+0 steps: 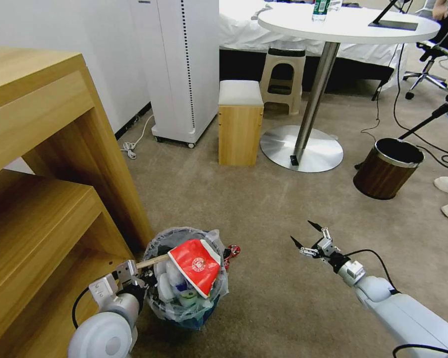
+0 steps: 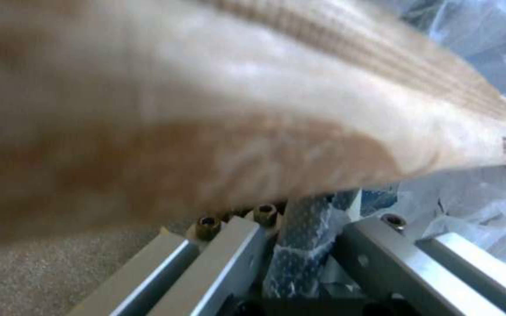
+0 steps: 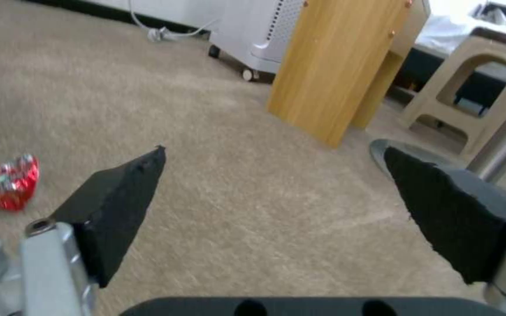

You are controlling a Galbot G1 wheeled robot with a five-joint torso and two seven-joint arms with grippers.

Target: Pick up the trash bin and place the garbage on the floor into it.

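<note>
Trash bin (image 1: pixel 186 298) (bag-lined, heaped with litter) is gripped at its rim by the left gripper (image 1: pixel 134 278), jaws closed on wire and plastic. A red paper cup (image 1: pixel 196 266) is seen topping the heap, with a wooden stick (image 1: pixel 152 261) beside it. A red wrapper (image 3: pixel 10 182) is left on the floor (image 1: pixel 264 209) just past the bin. The right gripper (image 1: pixel 311 236) is held spread open above carpet, well apart from the bin.

The left end effector (image 1: pixel 134 278) sits low at the robot's left, clamped. The right end effector (image 1: pixel 303 234) hovers with its black-tipped fingers (image 3: pixel 118 202) spread wide.
</note>
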